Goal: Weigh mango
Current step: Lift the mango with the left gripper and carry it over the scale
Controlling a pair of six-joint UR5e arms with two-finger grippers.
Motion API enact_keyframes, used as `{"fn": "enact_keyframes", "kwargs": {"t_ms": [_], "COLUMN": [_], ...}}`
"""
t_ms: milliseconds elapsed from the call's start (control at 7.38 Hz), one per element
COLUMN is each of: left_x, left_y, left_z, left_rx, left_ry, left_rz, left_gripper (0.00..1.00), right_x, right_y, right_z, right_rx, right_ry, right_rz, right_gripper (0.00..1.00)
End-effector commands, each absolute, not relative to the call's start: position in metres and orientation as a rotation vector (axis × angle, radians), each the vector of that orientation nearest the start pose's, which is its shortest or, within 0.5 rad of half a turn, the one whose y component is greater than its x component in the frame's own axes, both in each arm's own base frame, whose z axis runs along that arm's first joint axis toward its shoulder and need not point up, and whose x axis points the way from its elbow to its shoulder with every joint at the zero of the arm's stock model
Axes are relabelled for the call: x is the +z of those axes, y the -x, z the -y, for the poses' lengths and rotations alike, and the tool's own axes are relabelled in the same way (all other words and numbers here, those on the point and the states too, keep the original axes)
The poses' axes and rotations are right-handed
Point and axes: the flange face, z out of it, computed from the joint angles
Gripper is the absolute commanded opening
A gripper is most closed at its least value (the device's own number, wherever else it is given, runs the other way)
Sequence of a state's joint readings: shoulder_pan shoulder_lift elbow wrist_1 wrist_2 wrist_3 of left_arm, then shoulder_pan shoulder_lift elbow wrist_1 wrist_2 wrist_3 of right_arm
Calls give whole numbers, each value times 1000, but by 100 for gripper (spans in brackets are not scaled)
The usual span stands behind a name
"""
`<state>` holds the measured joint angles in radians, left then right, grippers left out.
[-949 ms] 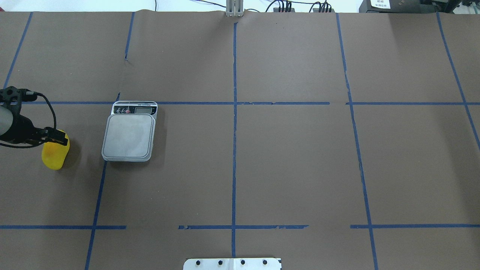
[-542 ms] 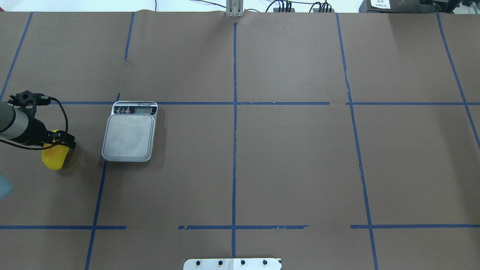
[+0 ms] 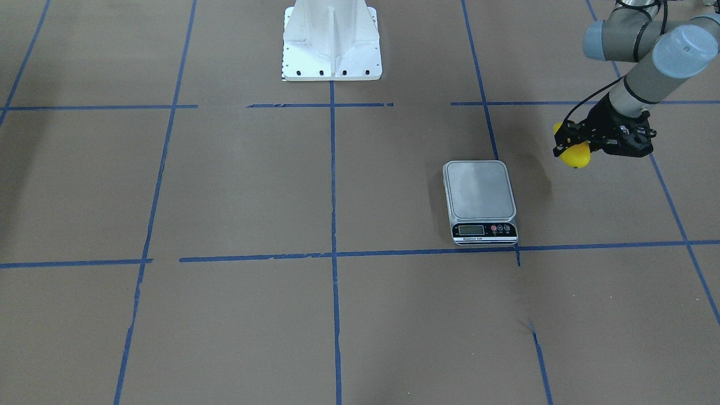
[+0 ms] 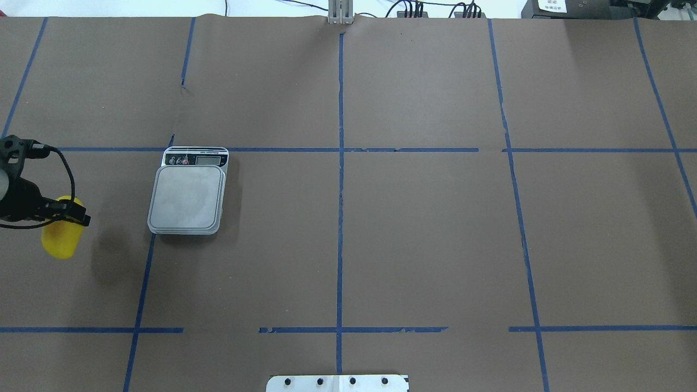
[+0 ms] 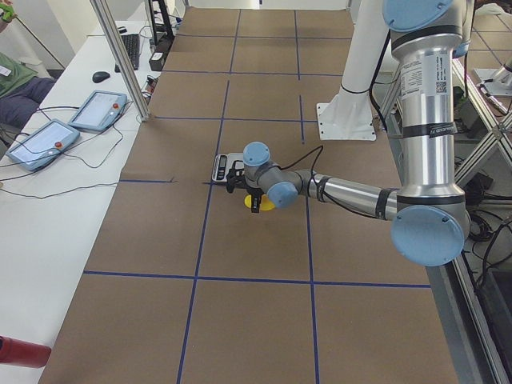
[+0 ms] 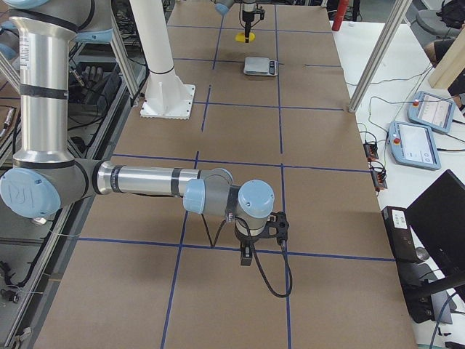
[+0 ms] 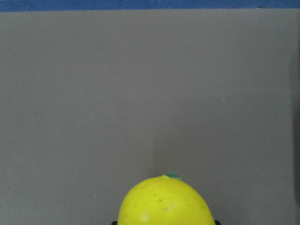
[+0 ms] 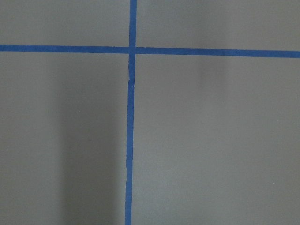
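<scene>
Left arm reaches in low at the robot's left end of the worktop (image 4: 425,245). Left claw (image 4: 72,215) is clamped on the mango (image 4: 57,242). The black fingers pinch it near one end and the rest of the yellow fruit sticks out past them.

The mango hangs clear of the surface. Its shadow (image 4: 109,262) lies on the brown paper, apart from the fruit. From the operators' side the claw (image 3: 567,140) holds the mango (image 3: 576,157) just above the paper. The left wrist camera shows the rounded yellow end (image 7: 166,202) with a small green spot at its tip, and paper beyond it.

The scale (image 4: 187,197) sits flat on the worktop, on the robot's right of the mango and apart from it. Its display (image 3: 471,229) faces the operators' side, against a line of blue tape (image 4: 340,218).

The right arm is stretched over the other end of the worktop. Right claw (image 6: 247,259) points down, well above the paper. It shows only in the side view, so I cannot tell how its jaws stand. Its wrist camera sees a cross of tape (image 8: 131,49) on the paper.
</scene>
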<state>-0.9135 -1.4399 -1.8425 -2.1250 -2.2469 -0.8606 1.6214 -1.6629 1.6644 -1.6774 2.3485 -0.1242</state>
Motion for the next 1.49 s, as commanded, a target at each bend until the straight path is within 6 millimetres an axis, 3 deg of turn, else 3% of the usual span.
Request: {"fn": "enact_keyframes", "kwargs": {"t_ms": [0, 136, 271, 407, 542, 678, 814, 1085, 1356], "left_x": [485, 440, 392, 367, 355, 352, 360, 385, 392], "left_y": [-204, -217, -223, -240, -267, -305, -341, -374, -381], "left_z": [410, 435, 473, 499, 531, 545, 539, 540, 535], "left_rx": [7, -15, -52, -50, -57, -24, 10, -14, -3], "left_ry": [20, 43, 33, 25, 39, 66, 96, 59, 67], "left_rz": [-939, -917, -906, -908, -908, -900, -882, -900, -896], "left_gripper": [0, 0, 0, 0, 0, 0, 0, 0, 0], "right_x": [666, 666, 666, 666, 666, 666, 666, 666, 666], "right_y": [-86, -86, -86, -86, -86, -86, -86, -86, -86], "right_z": [441, 441, 441, 441, 441, 441, 441, 441, 441], "right_rx": [-29, -29, -29, -29, -29, -29, -29, -29, -29], "right_ry": [32, 31, 32, 32, 32, 32, 32, 32, 32], "right_rz": [783, 783, 783, 783, 783, 783, 783, 783, 783], "right_gripper": [100, 100, 100, 100, 100, 100, 100, 100, 100]}}
